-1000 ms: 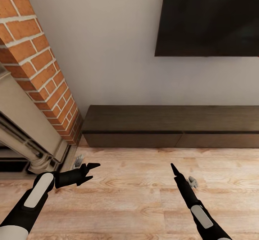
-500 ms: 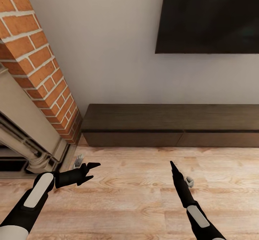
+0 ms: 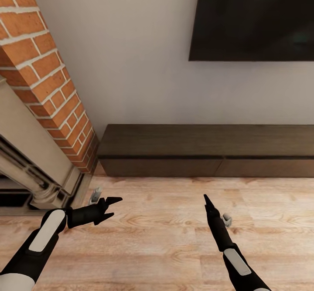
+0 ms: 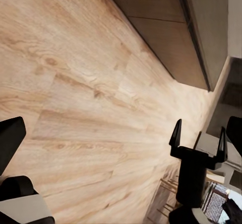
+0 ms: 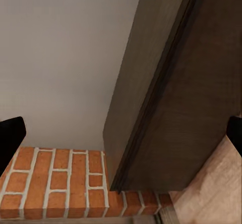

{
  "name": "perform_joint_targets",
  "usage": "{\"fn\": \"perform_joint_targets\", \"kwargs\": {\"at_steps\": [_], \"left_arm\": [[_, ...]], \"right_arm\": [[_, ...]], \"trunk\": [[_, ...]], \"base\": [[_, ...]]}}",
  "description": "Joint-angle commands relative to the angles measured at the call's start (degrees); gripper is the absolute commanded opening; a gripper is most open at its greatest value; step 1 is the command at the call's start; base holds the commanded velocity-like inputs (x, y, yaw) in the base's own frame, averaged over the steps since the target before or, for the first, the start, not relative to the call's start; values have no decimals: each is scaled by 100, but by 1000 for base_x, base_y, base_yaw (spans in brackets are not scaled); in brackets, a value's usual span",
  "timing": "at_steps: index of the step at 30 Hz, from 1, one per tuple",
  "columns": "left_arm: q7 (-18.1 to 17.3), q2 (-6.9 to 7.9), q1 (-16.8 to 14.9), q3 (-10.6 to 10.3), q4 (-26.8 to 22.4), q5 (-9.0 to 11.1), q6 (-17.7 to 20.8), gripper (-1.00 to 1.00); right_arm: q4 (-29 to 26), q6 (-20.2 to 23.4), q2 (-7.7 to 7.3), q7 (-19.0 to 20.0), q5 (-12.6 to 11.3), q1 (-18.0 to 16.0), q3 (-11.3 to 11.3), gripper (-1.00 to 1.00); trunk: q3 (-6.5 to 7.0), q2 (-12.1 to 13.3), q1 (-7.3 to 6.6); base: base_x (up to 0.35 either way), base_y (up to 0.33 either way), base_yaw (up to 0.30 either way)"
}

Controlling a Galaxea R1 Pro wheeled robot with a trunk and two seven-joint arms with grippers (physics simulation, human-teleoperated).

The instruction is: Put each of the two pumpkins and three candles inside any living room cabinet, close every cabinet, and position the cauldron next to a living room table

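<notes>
The long, low dark-brown cabinet (image 3: 205,149) stands against the wall ahead, its wide drawer fronts flush and shut. It also appears as the cabinet (image 4: 151,7) in the left wrist view and the cabinet (image 5: 176,83) in the right wrist view. My left gripper (image 3: 110,206) hovers over the wood floor, open and empty, well short of the cabinet's left end. My right gripper (image 3: 205,198) points at the cabinet from the floor side. The left wrist view catches that right gripper (image 4: 198,133) with its fingers apart and nothing between them. The pumpkins, candles and cauldron are out of view.
A red brick chimney (image 3: 48,77) and an ornate grey fireplace (image 3: 30,160) fill the left, close to my left arm. A dark flat screen (image 3: 253,16) hangs on the pale wall above the cabinet. Light wood floor (image 3: 165,238) lies between me and the cabinet.
The whole view has shifted slightly, so the camera moved. My right arm has drifted a little to the left. The left arm holds its pose.
</notes>
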Motion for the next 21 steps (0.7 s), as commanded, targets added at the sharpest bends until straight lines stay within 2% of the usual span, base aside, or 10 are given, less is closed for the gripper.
{"fn": "perform_joint_targets", "kwargs": {"at_steps": [1, 3, 7, 9, 12, 17, 21], "left_arm": [[-36, 4, -3, -10, 0, -11, 8, 100], [-37, 4, -4, -31, -1, 11, 10, 100], [-40, 4, -3, -113, -2, 48, 13, 100], [-40, 4, -3, -160, -2, 168, 16, 100], [-41, 18, -3, -337, -61, 450, 17, 100], [-41, 271, 2, -639, -299, 865, 17, 100], [-41, 539, 62, -928, -463, 1539, 15, 100]], "right_arm": [[10, 6, -4, 95, -67, -3, 9, 100], [14, 24, -10, 259, -223, -3, 2, 100], [18, 99, -11, 462, -742, -3, 12, 100], [15, 221, -11, 511, -957, -3, 21, 100], [10, 298, -11, 523, -1063, -3, 25, 100], [15, 251, -11, 466, -1085, -3, 22, 100], [46, 233, -11, 444, -1083, -3, 23, 100]], "trunk": [[-22, -44, 22], [-58, -124, 66], [-130, -284, 154], [-166, -364, 198], [-220, -485, 264], [-309, -685, 374], [-381, -846, 462]], "base": [[0, 0, 0], [0, 0, 0], [0, 0, 0], [0, 0, 0], [0, 0, 0], [0, 0, 0], [0, 0, 0]]}}
